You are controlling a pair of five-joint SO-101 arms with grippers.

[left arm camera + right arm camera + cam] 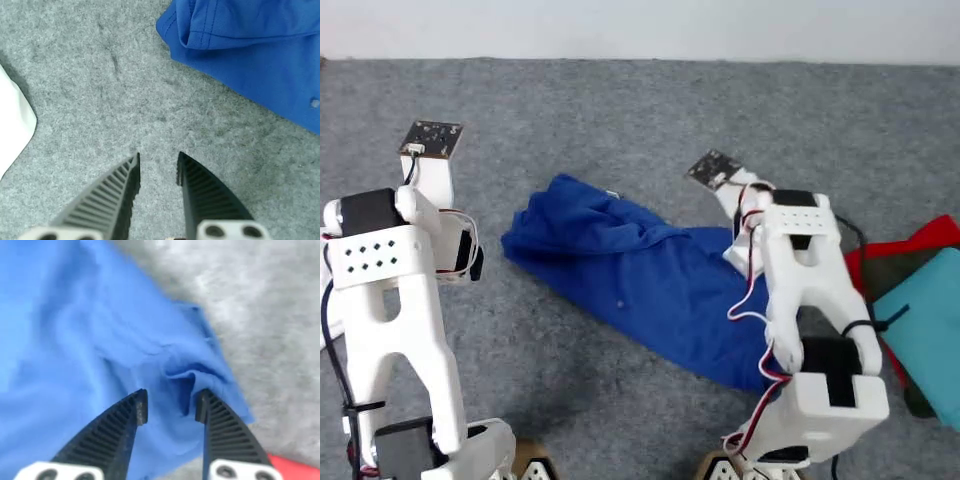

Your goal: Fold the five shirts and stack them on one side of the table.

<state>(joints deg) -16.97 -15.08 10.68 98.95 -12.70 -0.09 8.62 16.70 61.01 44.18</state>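
A blue shirt (640,275) lies crumpled across the middle of the grey carpeted table. My right gripper (170,401) is open low over the blue shirt (75,340) near its right edge, and a raised fold of cloth sits between the fingertips. My left gripper (157,162) is mostly shut over bare carpet, a short way off the blue shirt's (250,45) rumpled left end, with nothing between its fingers. In the high view the left arm (395,260) stands left of the shirt and the right arm (800,260) over its right part.
Red (930,240), dark green (890,270) and teal (935,320) cloths lie overlapping at the table's right edge. A corner of red (295,467) is close to my right gripper. A white shape (12,125) lies beside the left gripper. Bare carpet (620,120) stretches behind the shirt.
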